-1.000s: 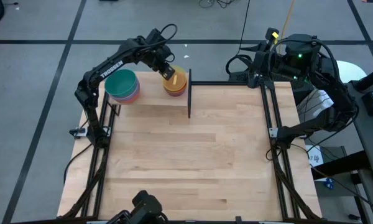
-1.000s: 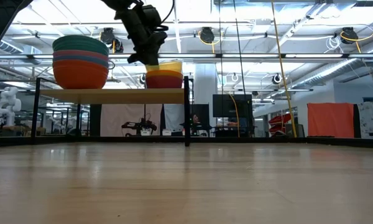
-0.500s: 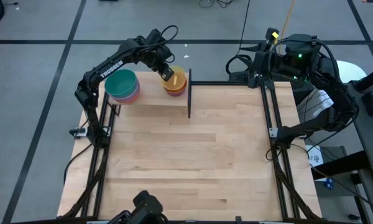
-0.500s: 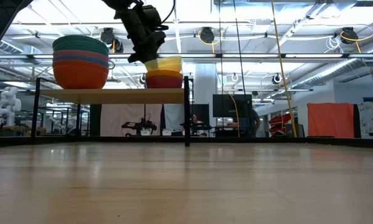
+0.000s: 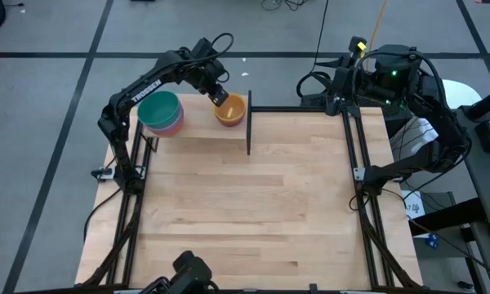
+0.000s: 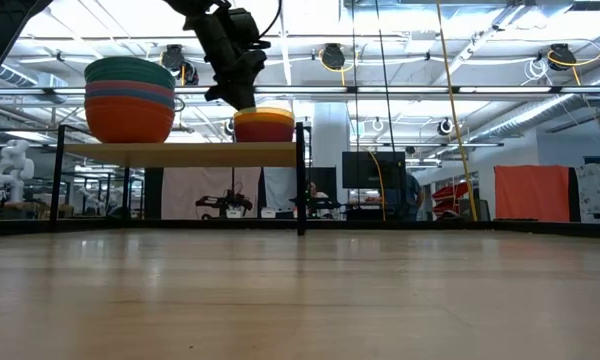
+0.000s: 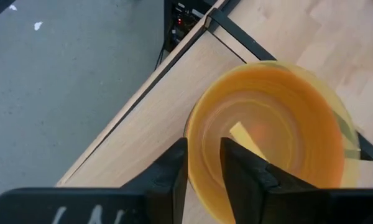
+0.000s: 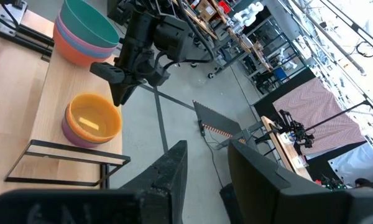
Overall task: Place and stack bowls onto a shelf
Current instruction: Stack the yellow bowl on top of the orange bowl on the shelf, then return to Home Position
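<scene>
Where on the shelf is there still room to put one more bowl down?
The shelf has a bare strip between the teal-topped stack and the yellow-topped stack. It is crowded by the black upright, where the left end effector sits at the yellow bowl's rim. The big tabletop in front is bare.

"TROSSEN" lettering on left arm [image 5: 144,86].

The left arm reaches far across the surface's back edge, its pincer [image 5: 221,98] pointing down with fingers slightly parted. The right arm sits folded at the back right corner, its pincer [image 8: 205,165] parted.
</scene>
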Motion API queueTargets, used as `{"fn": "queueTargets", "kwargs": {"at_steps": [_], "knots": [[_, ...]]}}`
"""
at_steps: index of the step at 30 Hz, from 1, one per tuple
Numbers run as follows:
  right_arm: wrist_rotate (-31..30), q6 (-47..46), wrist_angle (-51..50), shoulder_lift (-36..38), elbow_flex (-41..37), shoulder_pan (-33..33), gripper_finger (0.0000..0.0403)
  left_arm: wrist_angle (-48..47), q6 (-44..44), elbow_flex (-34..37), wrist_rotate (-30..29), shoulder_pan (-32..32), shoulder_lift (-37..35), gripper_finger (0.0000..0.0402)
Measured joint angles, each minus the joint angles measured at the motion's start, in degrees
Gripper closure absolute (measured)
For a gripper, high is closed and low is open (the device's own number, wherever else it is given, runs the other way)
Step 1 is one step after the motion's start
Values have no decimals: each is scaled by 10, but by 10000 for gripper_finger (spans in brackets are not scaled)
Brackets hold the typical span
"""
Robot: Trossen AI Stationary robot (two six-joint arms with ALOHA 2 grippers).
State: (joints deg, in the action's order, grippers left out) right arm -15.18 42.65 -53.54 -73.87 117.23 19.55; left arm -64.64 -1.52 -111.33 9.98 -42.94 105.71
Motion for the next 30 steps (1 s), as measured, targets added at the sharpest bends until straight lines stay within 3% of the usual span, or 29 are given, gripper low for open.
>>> {"fn": "queueTargets", "kwargs": {"at_steps": [6,15,19,26,30], "knots": [[0,3,0,0,0,0,292,4,-14,0,2,6,-41,298],[0,0,-2,17,0,0,292,3,-37,-1,2,21,-165,298],[0,0,-2,21,0,0,292,-55,-13,-1,-22,33,-211,298],[0,0,-2,21,0,0,292,-258,25,-1,-75,94,-250,298],[0,0,-2,21,0,0,292,-256,75,27,-86,132,-274,298]]}}
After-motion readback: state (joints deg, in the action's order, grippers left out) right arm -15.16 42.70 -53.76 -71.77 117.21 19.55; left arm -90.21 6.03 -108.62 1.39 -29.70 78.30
